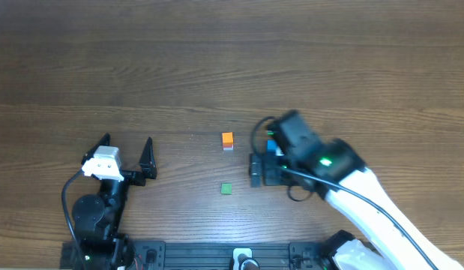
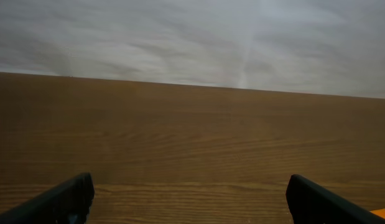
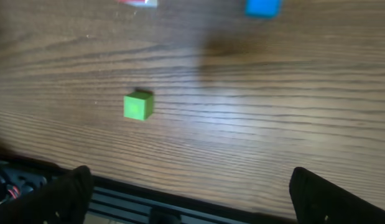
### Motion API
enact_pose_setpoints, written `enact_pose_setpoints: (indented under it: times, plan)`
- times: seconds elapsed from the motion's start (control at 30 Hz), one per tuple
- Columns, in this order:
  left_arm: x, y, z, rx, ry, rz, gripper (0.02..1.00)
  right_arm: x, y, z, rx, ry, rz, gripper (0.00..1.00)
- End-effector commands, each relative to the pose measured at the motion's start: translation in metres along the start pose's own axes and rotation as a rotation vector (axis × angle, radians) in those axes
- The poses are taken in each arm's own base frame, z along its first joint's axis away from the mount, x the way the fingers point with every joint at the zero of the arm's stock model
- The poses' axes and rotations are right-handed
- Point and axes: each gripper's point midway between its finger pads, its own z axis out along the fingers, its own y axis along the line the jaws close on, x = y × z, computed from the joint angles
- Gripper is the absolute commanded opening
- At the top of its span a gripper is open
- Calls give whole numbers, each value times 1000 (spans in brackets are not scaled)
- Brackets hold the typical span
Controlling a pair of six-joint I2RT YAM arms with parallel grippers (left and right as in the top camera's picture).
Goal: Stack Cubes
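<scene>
Green cube [image 1: 226,189]: small, plain, flat on counter [image 1: 217,60]. Orange cube [image 1: 228,138] sits atop pale cube [image 1: 229,148] nr green cube; blue cube [image 1: 271,147] nr too. Left tool [image 1: 127,147] & right tool [image 3: 189,199] both spread, holding nothing.

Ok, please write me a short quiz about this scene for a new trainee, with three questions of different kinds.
1. True or false: the green cube lies alone on the table, touching no other cube.
2. In the top view, which cube is partly hidden by the right arm? A) orange B) blue C) green
3. Fill in: the fingers of the left gripper and of the right gripper both stand ___.
Key: 1 true; 2 B, the blue cube; 3 open.
</scene>
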Motion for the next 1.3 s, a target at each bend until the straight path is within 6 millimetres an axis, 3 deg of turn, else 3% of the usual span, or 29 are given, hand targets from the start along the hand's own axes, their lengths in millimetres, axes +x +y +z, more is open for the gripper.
enact_pose_setpoints:
  times: [0.03, 0.23, 0.47, 0.7, 1.3]
  plan:
    - [2, -3, 0, 15, -1, 15, 1000, -4, 30, 9, 39, 12, 7, 993]
    - [2, -3, 0, 15, -1, 15, 1000, 11, 71, 34, 52, 51, 19, 991]
    - [2, -3, 0, 15, -1, 15, 1000, 21, 93, 65, 66, 77, 29, 991]
    - [2, -3, 0, 15, -1, 15, 993, 20, 85, 89, 141, 93, 63, 993]
    - [2, -3, 0, 15, -1, 15, 1000, 33, 61, 121, 181, 106, 126, 993]
